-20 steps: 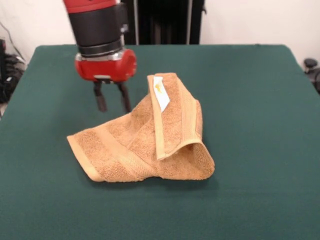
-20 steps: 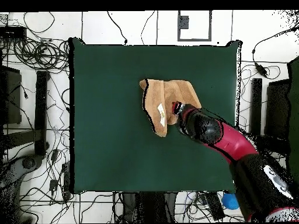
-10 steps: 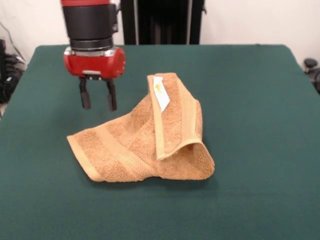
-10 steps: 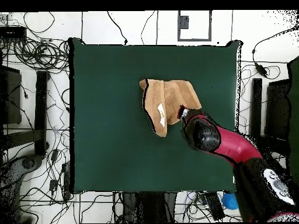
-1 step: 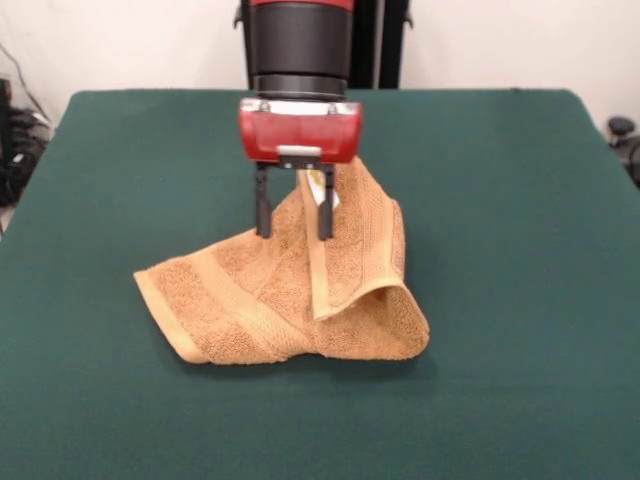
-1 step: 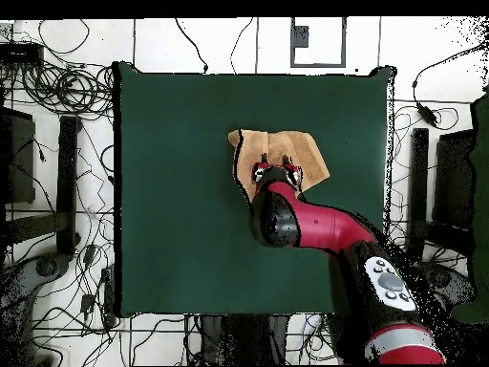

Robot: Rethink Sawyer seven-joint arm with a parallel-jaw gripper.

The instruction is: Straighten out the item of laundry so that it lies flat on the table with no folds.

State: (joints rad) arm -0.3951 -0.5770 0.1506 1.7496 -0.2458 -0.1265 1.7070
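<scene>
From where I stand, the gripper hangs right over the towel, its two black fingers pointing down at a slant and held apart, nothing between them. Their tips are at the towel's 12 o'clock end, well above the pile. One finger sits to the 9 o'clock side of the folded-over flap's edge, the other above the flap itself, just beside the small white care label, which the gripper partly hides. So the fold's raised edge lies below the gap between the fingers, and I judge that is what the coming grasp turns on.

The towel sits near the middle of the green bench, a little toward its far side in the front view. It is plainly not flat. A broad flap with its woven border band is doubled back over the body, running roughly from 12 to 6 o'clock, and it bulges into a rounded loop at 5 o'clock. The lower layer spreads out toward 8 o'clock, ending in a banded corner. There is only the one arm, reaching in over the towel.
</scene>
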